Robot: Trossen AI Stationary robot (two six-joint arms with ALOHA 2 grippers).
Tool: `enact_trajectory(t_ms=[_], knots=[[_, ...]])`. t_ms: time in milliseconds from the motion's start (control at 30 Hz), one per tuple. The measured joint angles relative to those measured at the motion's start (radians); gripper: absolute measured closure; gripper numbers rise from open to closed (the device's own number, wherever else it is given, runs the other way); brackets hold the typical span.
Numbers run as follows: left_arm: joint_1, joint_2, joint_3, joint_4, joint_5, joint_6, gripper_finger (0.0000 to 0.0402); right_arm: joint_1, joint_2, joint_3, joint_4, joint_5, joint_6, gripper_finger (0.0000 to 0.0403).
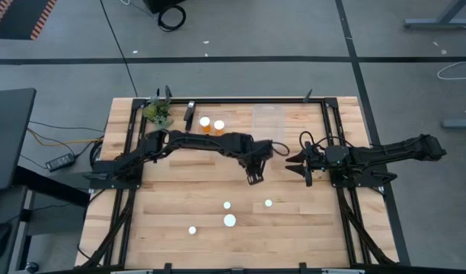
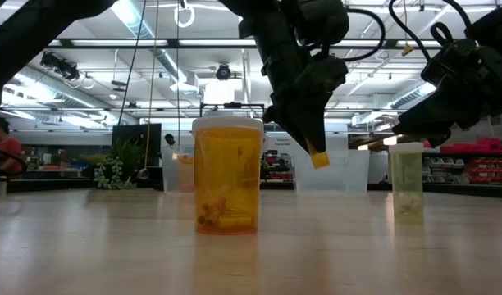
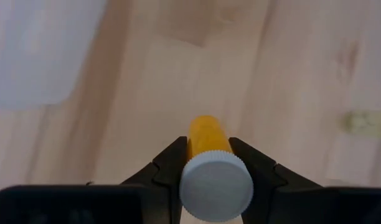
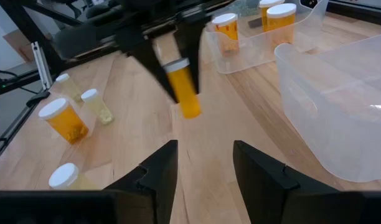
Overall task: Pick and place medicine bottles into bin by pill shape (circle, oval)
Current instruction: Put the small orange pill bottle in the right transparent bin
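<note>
Ahead of the right gripper (image 4: 205, 163) — its two dark fingers standing apart with nothing between them — the left gripper (image 4: 172, 78) holds an orange bottle (image 4: 185, 90) tilted above the wooden table (image 4: 147, 134). Two clear bins (image 4: 340, 106) lie beyond, one holding three orange bottles (image 4: 279, 15).

The pale wooden plank table (image 1: 172, 221) carries four white-capped medicine bottles (image 1: 229, 221) at lower centre, two clear plastic bins (image 1: 268, 119) along its upper edge, and a small green plant (image 1: 158, 113) at upper left.
</note>
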Motion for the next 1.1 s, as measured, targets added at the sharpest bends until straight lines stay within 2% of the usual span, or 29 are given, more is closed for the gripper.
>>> enact_trajectory(t_ms=[233,367,533,733,867,1100], knots=[[0.034,0.0,0.0,0.011,0.001,0.036,0.029,0.0,0.0,0.0,0.0,0.0,0.0,0.0242],[0.042,-0.001,0.003,0.021,0.066,0.04,0.0288,0.0,0.0,0.0,0.0,0.0,0.0,0.0242],[0.042,-0.002,0.047,-0.003,0.094,0.08,0.0282,0.0,0.0,0.0,0.0,0.0,0.0,0.0242],[0.06,-0.003,0.168,-0.047,0.108,0.142,0.0287,0.0,0.0,0.0,0.0,0.0,0.0,0.0242],[0.089,-0.004,0.223,0.012,0.104,0.196,0.0287,0.0,0.0,0.0,0.0,0.0,0.0,0.0242],[0.167,-0.004,0.225,0.168,0.073,0.293,0.0288,0.0,0.0,0.0,0.0,0.0,0.0,0.0242]])
